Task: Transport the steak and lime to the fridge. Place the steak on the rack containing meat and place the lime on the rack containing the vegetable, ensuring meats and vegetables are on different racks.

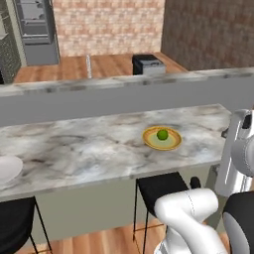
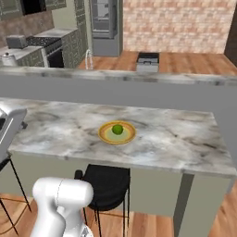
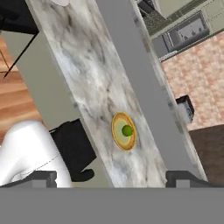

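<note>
Spanning a brick-walled kitchen, marble counter [image 1: 89, 144] bearing lime [image 1: 162, 134].

The white arm [image 1: 191, 218] rises from the lower right of the left base view, its rounded elbow bent low, and a pale upper link [image 1: 237, 149] stands nearly upright at the right edge. In the right base view the same elbow [image 2: 62, 199] sits at the lower left, with the hand [image 2: 9, 122] high at the left edge. The gripper [image 3: 112, 177] looks down from above, its 2 dark fingertips [image 3: 41, 177] spread wide, holding nothing.
</note>
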Controlling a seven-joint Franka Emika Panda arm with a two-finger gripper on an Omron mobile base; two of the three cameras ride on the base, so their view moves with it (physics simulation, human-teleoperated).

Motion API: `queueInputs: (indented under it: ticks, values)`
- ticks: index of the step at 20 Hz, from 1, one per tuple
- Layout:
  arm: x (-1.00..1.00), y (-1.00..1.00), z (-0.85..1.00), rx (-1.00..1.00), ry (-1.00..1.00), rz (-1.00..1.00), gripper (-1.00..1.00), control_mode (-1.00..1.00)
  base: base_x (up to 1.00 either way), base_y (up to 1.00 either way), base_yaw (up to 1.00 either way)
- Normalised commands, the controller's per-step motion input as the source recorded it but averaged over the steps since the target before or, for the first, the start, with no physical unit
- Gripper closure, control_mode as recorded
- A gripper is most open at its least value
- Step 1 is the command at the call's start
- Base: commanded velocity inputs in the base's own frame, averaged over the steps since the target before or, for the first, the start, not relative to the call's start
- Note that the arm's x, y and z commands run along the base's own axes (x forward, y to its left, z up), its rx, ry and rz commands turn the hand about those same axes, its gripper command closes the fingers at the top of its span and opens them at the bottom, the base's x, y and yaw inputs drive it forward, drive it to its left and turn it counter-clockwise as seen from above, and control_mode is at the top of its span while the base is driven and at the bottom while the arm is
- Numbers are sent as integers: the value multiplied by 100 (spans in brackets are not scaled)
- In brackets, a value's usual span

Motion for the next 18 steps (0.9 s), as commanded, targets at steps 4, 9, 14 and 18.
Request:
queueInputs:
  ticks: [4,9,14,18]
  values:
    - [0,0,0,0,0,0,-100,100,97,-17,-17]
    - [0,0,0,0,0,0,-100,100,100,-1,-21]
    - [0,0,0,0,0,0,-100,100,100,0,-20]
    - [0,0,0,0,0,0,-100,100,100,0,-10]
